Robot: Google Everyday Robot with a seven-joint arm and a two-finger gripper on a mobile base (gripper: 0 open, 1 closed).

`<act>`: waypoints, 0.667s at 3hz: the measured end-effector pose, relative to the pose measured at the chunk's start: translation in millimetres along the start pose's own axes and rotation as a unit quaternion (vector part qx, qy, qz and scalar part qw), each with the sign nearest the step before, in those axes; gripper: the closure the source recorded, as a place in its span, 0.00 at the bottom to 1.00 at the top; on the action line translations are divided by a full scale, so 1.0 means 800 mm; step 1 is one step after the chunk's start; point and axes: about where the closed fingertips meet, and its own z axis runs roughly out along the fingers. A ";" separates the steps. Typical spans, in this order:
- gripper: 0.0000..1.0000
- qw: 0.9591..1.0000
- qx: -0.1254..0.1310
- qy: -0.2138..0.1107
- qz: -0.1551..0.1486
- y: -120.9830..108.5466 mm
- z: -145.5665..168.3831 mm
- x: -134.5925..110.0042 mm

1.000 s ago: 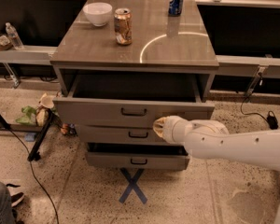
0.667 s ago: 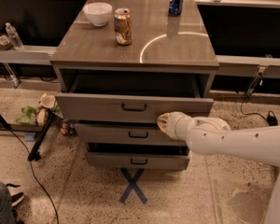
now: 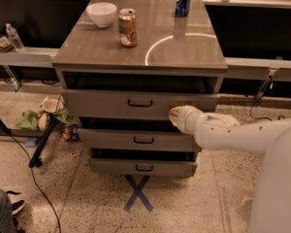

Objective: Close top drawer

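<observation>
The top drawer is a wide grey-brown front with a small dark loop handle at its centre. It stands pulled out a little, with a dark gap above it under the cabinet top. My white arm reaches in from the right, and my gripper rests against the right part of the drawer front, right of the handle. Below are the two shorter drawer fronts, middle and bottom, both slightly out.
On the cabinet top stand a white bowl, a tan can and a blue can. A blue X is taped on the floor in front. A black stand leg, a cable and litter lie at the left.
The top drawer has slid inward, narrowing the dark gap above it. My gripper has moved forward with the drawer front, staying against its right part.
</observation>
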 end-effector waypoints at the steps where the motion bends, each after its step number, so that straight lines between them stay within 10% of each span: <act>1: 1.00 1.000 -0.009 -0.006 0.005 -0.001 -0.011 -0.006; 2: 1.00 0.999 -0.047 -0.013 0.019 0.024 -0.044 -0.029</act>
